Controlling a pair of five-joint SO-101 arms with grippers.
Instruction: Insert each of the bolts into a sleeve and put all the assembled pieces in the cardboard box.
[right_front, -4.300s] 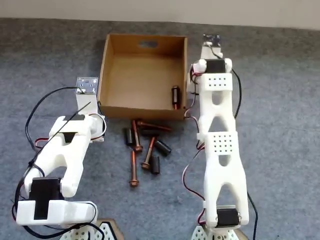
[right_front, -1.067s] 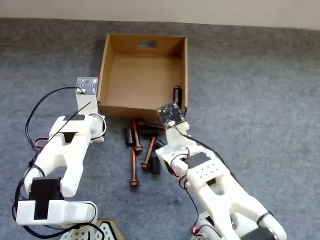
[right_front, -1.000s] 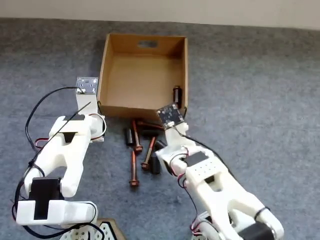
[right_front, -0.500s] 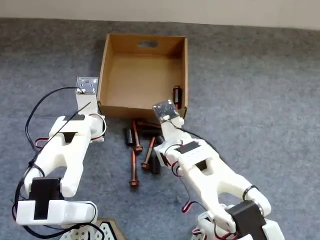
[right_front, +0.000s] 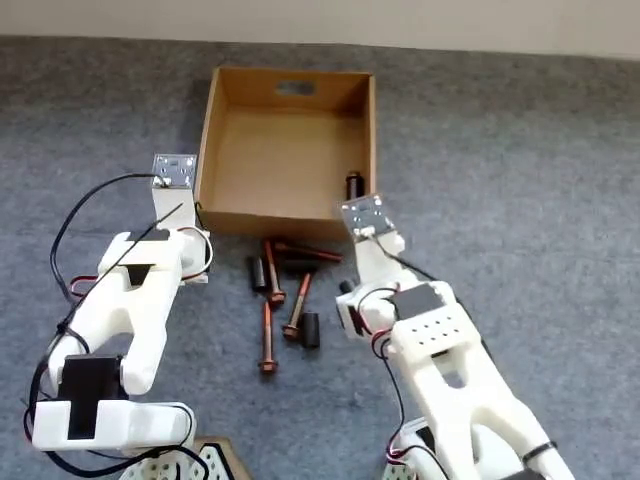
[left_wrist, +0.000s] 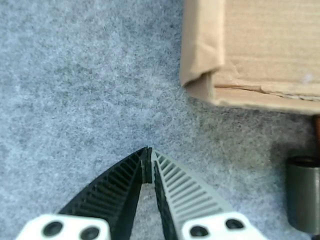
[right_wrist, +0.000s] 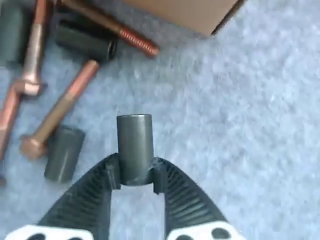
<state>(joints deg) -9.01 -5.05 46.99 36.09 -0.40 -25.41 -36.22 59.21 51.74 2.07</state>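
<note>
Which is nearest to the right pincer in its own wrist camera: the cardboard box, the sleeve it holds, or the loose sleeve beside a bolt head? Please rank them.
1. The held sleeve: clamped in the right pincer.
2. The loose sleeve: lying on the carpet, beside a bolt head.
3. The cardboard box: farthest, across the carpet.

left arm (right_front: 130, 300): white plastic, black motor blocks, thin black wires | right arm (right_front: 450, 372): white, rows of little holes, red and black wires | left gripper (left_wrist: 149, 156): one black side, one grey side, both bumpy | right gripper (right_wrist: 135, 172): dark, bumpy, white base
</note>
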